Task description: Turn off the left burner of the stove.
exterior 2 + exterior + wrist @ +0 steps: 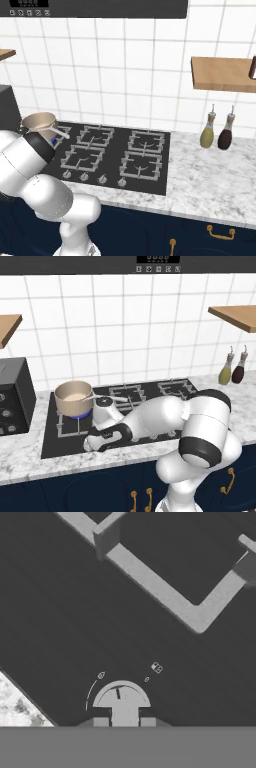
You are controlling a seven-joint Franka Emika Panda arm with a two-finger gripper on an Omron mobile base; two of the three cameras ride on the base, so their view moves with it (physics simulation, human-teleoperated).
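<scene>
The stove [54, 445] is a black glass cooktop set in the marble counter. Its left burner [78, 416] glows blue under a tan pot [74, 397]; the pot [40, 121] also shows at the far left of the right base view. My gripper [89, 445] is bent down to the stove's front left corner. In the hand view a round silver knob [121, 696] sits right at my gripper [124, 722]. A grey fingertip [101, 722] stands on each side of the knob's raised ridge, close against it. A row of silver knobs [84, 176] runs along the stove's front.
A boxy black appliance with dials [15, 398] stands left of the stove. Two bottles [232, 370] stand on the marble counter [210, 175] at the right. Wooden shelves [225, 74] hang on the tiled wall. A grate corner [197, 619] lies just beyond the knob.
</scene>
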